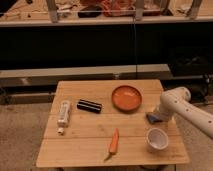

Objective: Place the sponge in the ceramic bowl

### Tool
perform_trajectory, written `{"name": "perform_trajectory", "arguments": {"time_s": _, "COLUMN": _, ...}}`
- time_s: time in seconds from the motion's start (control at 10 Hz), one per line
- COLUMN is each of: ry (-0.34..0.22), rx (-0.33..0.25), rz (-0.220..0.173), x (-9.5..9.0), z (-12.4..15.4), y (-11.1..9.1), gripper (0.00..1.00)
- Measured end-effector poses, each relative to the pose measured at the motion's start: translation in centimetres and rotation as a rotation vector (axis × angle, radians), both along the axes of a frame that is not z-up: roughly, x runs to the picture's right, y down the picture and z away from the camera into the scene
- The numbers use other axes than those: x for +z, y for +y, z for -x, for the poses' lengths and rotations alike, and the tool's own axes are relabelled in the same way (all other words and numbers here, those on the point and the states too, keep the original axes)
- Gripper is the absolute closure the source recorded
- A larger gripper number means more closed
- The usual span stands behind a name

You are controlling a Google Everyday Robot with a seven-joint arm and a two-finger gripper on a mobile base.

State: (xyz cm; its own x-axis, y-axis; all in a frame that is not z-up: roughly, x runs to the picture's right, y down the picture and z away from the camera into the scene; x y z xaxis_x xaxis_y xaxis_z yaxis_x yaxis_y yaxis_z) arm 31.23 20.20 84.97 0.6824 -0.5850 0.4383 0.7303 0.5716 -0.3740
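- Blue-grey sponge (150, 118) lies flat on the wooden table (80, 142), hard against the gripper (159, 116) on its bowl-facing side.
- Gripper is low at the table; its state cannot be told.
- Ceramic bowl (126, 97) sits near, beyond the sponge, and is empty.

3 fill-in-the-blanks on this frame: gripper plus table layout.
1. The gripper is at the blue-grey ___, near the right edge of the table.
2. The carrot lies left of the white ___.
3. The black case lies between the white tube and the orange ___.

Missing: sponge; cup; dish.
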Motion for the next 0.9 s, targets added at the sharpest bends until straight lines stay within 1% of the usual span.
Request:
{"name": "perform_trajectory", "arguments": {"time_s": 0.2, "ry": 0.001, "rx": -0.003, "rz": 0.001, "x": 0.08, "z": 0.06, "y": 0.03, "gripper": 0.21}}
{"name": "perform_trajectory", "arguments": {"time_s": 0.3, "ry": 0.002, "rx": -0.003, "rz": 0.002, "x": 0.06, "z": 0.04, "y": 0.08, "gripper": 0.25}}
{"name": "perform_trajectory", "arguments": {"time_s": 0.5, "ry": 0.002, "rx": -0.001, "rz": 0.005, "x": 0.06, "z": 0.04, "y": 0.21, "gripper": 0.26}}
{"name": "perform_trajectory", "arguments": {"time_s": 0.7, "ry": 0.002, "rx": -0.003, "rz": 0.007, "x": 0.1, "z": 0.17, "y": 0.3, "gripper": 0.31}}
{"name": "perform_trajectory", "arguments": {"time_s": 0.9, "ry": 0.0, "rx": -0.005, "rz": 0.008, "x": 0.28, "z": 0.46, "y": 0.31, "gripper": 0.42}}
